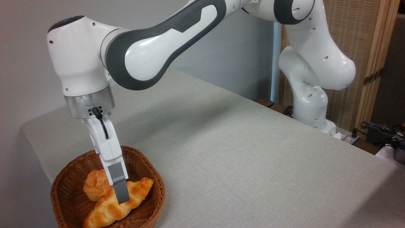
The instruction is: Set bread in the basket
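Observation:
The bread, a long golden-orange braided loaf, lies slanted inside the round reddish-brown wicker basket at the table's near left corner. Its lower end reaches the basket's front rim and its upper end points right. My gripper comes down from above into the basket. Its near grey finger lies against the middle of the loaf, and the far finger is hidden behind the loaf. The jaws straddle the loaf and are wide open.
A small round knotted bun sits in the basket just behind the loaf, touching it. The grey cloth-covered table stretches to the right. The arm's base stands at the far right edge, with cables beside it.

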Robot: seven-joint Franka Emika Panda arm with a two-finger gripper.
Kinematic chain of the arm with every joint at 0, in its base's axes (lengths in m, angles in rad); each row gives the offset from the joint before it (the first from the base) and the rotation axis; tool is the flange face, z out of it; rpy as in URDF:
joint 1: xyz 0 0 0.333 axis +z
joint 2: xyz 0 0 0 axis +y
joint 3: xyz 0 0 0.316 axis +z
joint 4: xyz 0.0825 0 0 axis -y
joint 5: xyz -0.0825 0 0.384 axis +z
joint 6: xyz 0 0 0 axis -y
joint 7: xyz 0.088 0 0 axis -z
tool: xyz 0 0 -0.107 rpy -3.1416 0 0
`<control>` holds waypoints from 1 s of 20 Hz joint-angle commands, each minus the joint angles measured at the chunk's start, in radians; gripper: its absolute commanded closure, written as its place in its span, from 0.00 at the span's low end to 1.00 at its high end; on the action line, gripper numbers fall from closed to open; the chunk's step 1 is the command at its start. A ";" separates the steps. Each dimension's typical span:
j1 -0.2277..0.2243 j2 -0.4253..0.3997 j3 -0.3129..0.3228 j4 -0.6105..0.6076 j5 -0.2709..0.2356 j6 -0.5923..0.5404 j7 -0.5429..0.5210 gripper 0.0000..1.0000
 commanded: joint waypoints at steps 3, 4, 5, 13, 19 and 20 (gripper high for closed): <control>0.014 -0.107 0.001 0.016 -0.057 -0.086 -0.095 0.00; 0.020 -0.130 0.007 0.014 -0.083 -0.121 -0.095 0.00; 0.026 -0.156 0.008 0.011 -0.100 -0.161 -0.095 0.00; 0.035 -0.428 0.008 -0.237 -0.200 -0.231 -0.083 0.00; 0.035 -0.460 0.014 -0.254 -0.197 -0.275 -0.084 0.00; 0.034 -0.460 0.025 -0.250 -0.196 -0.280 -0.084 0.00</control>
